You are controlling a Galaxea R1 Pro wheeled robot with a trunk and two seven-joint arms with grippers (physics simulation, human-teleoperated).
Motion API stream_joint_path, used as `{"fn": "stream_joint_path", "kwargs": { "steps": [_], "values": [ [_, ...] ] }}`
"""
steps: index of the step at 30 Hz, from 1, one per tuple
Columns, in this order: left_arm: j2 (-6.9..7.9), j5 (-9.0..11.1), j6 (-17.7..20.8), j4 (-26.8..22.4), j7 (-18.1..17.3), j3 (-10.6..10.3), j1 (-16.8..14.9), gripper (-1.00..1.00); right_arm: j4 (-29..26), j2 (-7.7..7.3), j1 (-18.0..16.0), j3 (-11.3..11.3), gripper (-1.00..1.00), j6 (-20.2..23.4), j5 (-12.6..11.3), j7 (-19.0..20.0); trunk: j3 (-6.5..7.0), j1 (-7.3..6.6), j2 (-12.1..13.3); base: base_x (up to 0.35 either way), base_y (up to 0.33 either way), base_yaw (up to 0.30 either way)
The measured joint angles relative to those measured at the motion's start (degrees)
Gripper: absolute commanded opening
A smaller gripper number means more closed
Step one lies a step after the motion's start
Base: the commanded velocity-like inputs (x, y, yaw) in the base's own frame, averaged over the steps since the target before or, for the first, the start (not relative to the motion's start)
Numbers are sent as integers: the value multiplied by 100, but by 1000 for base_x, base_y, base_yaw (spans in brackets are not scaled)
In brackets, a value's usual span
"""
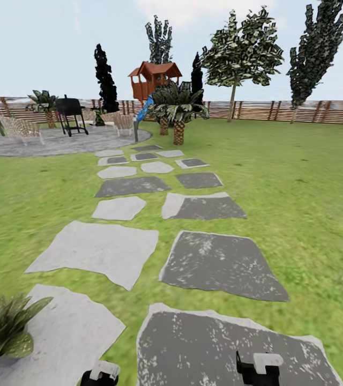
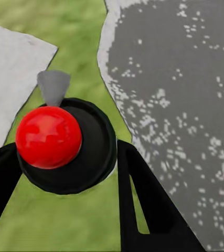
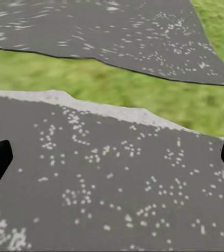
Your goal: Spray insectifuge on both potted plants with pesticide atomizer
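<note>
In the left wrist view the pesticide atomizer (image 2: pixel 64 144) sits between my left gripper's black fingers (image 2: pixel 143 194), seen end-on: a round dark body with a red mark and a grey nozzle tip. My left gripper (image 1: pixel 101 372) is shut on it, low over the grass strip between two stepping stones. One potted plant (image 1: pixel 2 329), a low rosette of broad pointed green leaves, stands at the near left beside a pale stone. The second potted plant and the insectifuge are out of view. My right gripper (image 1: pixel 257 367) hangs open over a dark stone (image 3: pixel 112 184).
Grey stepping stones (image 1: pixel 220 262) run ahead across the lawn to a round paved patio (image 1: pixel 59 140) with chairs and a black grill (image 1: pixel 71 113). Palm-like plants (image 1: pixel 178 107), a red playhouse (image 1: pixel 153 78), trees and a slatted wooden fence (image 1: pixel 300 111) stand beyond.
</note>
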Motion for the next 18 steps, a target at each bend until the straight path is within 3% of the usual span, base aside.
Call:
{"fn": "stream_joint_path", "kwargs": {
  "steps": [4,9,18],
  "values": [
    [24,6,7,1,76,15,0,-100,0,-12,0,4,100,0,22,14,0,0,0,336,0,-3],
    [15,7,1,1,542,5,0,-100,0,-34,0,2,100,-1,35,10,0,0,0,340,-13,0],
    [32,14,8,-8,565,17,1,-100,191,-18,0,6,100,-2,6,-13,0,0,0,339,-128,0]
  ]
}}
